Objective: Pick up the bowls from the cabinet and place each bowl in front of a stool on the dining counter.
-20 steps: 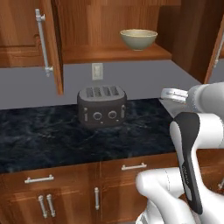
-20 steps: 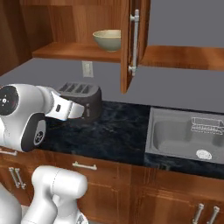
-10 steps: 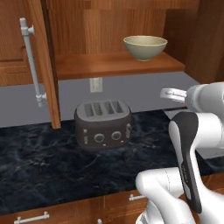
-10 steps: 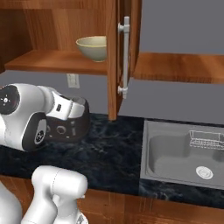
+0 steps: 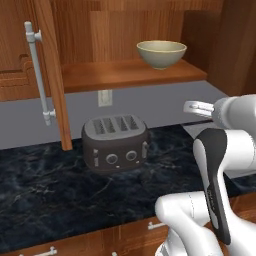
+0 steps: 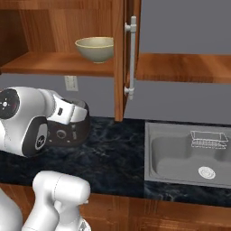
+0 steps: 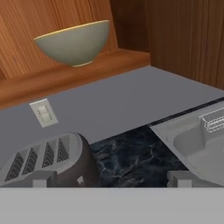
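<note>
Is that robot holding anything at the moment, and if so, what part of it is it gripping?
Nothing is held. The fingers are bare, with the toaster beyond, and the bowl sits untouched on the cabinet shelf.

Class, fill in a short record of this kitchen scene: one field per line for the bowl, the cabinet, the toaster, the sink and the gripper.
bowl: one bowl upright on the cabinet shelf
cabinet: open cabinet, door swung out, silver bar handle
toaster: dark four-slot toaster on the black counter, below the shelf
sink: grey sink with a wire rack inside, right of the toaster
gripper: gripper empty, below the shelf, fingers apart
</note>
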You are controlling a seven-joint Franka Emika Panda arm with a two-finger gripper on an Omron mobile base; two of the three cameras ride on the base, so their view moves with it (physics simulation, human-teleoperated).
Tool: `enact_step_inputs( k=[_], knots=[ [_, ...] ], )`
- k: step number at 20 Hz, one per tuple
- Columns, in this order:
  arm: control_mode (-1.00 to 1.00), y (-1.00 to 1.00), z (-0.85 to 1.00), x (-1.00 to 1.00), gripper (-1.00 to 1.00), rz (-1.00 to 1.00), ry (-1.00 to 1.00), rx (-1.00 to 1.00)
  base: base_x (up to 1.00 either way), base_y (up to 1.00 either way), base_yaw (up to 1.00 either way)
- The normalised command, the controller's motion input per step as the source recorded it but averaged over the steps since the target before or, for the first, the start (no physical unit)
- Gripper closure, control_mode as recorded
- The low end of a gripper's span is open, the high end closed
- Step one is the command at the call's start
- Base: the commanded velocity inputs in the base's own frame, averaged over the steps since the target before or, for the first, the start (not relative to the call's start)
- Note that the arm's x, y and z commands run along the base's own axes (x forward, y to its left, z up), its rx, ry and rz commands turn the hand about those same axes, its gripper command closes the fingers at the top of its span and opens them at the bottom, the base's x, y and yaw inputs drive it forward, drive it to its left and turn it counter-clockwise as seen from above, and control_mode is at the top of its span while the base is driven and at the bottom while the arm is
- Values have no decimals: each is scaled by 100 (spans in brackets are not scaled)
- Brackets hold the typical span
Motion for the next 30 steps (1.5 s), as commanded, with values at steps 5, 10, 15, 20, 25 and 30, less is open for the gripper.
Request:
enact_step_inputs(
  k=[5,10,15,20,25,30],
  knots=[
    [100,0,0,0,-100,0,0,0,7,8,-2],
    [100,0,0,0,-100,0,0,0,0,0,0],
    [100,0,0,0,-100,0,0,0,0,0,0],
    [-100,8,8,0,-100,7,-3,0,0,0,0],
    [-100,13,51,0,-100,11,-18,0,0,0,0],
    [-100,23,50,8,-100,-1,-3,0,0,0,0]
  ],
)
